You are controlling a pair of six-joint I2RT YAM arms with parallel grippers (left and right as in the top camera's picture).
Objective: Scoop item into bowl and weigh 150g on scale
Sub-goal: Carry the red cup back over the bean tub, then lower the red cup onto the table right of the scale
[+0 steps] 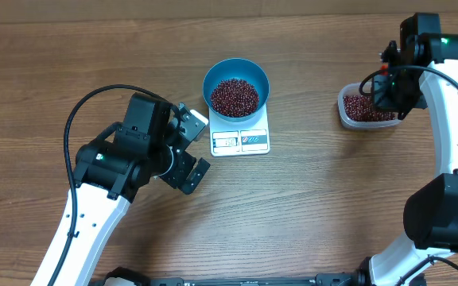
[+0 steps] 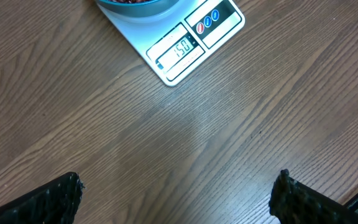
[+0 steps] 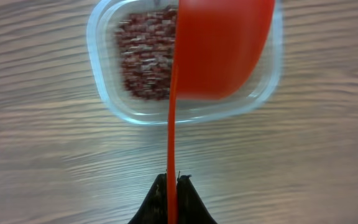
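beans (image 1: 234,96) lie in the blue bowl (image 1: 211,78) on the scale (image 1: 241,141), which seems to read 150. well to its right, the right gripper (image 3: 173,182) pinches the handle of the red scoop (image 3: 222,46), cup over the tub (image 3: 101,93); the left gripper (image 1: 196,148) gapes empty just left of the scale.

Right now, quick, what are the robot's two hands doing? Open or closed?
Left gripper: open, holding nothing.
Right gripper: closed on the red scoop, above the tub of beans.
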